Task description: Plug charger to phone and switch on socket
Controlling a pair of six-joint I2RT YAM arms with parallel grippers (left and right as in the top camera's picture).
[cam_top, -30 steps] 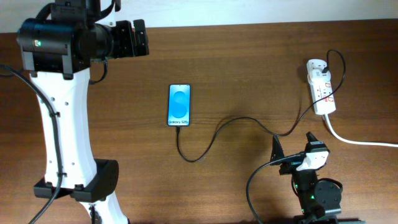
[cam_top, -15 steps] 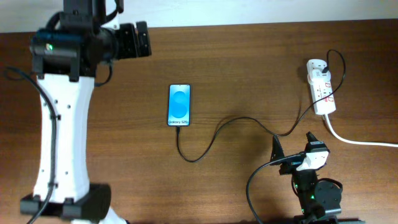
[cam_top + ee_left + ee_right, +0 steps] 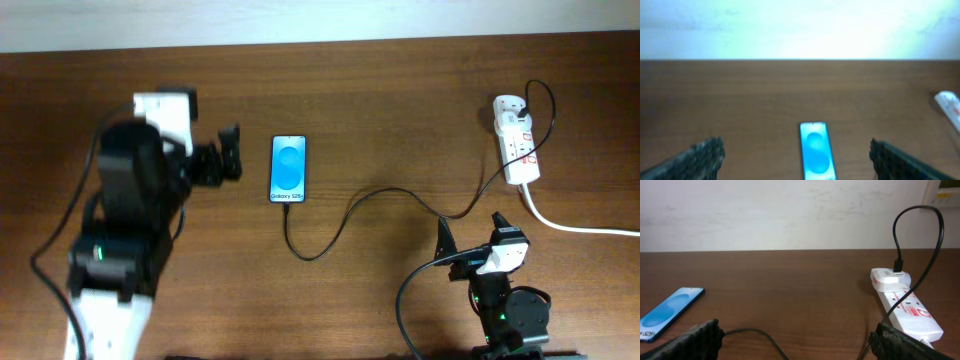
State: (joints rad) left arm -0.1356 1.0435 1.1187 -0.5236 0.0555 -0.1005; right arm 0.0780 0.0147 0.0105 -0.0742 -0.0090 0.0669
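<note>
— Looking from the jaws outward, how did they stand?
— The left gripper (image 3: 232, 155) gaped wide and empty. The phone (image 3: 288, 168) lay well below and ahead, in line with the gap, untouched. The right gripper (image 3: 471, 233) was also wide on nothing, with the socket (image 3: 518, 140) well apart, ahead to its right.
— And the task?
— The charger (image 3: 380, 192) tip met the phone's bottom edge, so plugging seemed done. Switching the socket on was, I judged, left.
</note>
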